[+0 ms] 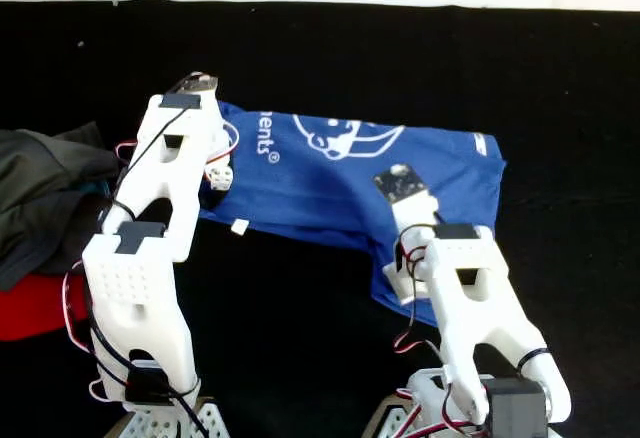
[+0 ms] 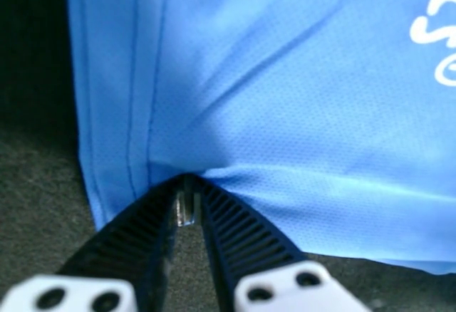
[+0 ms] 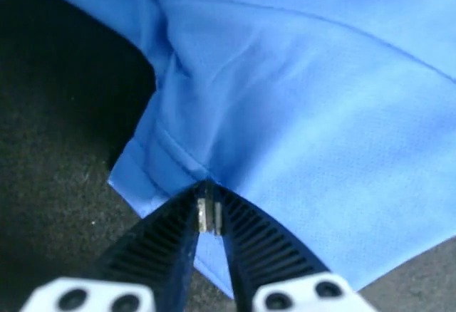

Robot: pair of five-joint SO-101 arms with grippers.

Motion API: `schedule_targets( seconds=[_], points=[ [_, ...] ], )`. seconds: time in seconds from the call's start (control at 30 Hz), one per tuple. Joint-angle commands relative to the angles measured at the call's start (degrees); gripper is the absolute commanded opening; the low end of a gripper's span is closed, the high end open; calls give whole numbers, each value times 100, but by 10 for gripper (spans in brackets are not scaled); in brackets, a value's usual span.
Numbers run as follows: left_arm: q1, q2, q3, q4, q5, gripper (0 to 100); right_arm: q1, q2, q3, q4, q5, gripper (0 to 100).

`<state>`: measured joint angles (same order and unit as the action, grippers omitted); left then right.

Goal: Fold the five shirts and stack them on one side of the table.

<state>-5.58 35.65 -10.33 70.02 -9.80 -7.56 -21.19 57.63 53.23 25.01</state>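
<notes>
Your left gripper (image 2: 189,184) is closed tight on a pinch of the blue shirt (image 1: 340,173), just in from a stitched hem, and the fabric puckers at the tips. Your right gripper (image 3: 208,187) is clamped the same way on a fold beside a hemmed corner. The shirt lies spread across the middle of the black table (image 1: 560,88), print up. In the high view, a dark garment (image 1: 45,188) and a red garment (image 1: 30,308) sit bunched at the table's left edge.
</notes>
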Motion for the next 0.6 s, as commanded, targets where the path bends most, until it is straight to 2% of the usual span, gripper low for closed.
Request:
schedule_targets(
  seconds=[0.0,0.1,0.3,0.43,0.57],
  points=[
    [-136,48,4,-185,26,10,-171,-198,-40,585,176,5],
    [-136,48,4,-185,26,10,-400,-593,4,954,492,5],
    [-136,48,4,-185,26,10,-251,-1578,-40,1024,519,5],
    [-136,48,4,-185,26,10,31,-1851,31,426,519,5],
    [-136,48,4,-185,26,10,92,-1279,268,-330,510,9]
  ],
)
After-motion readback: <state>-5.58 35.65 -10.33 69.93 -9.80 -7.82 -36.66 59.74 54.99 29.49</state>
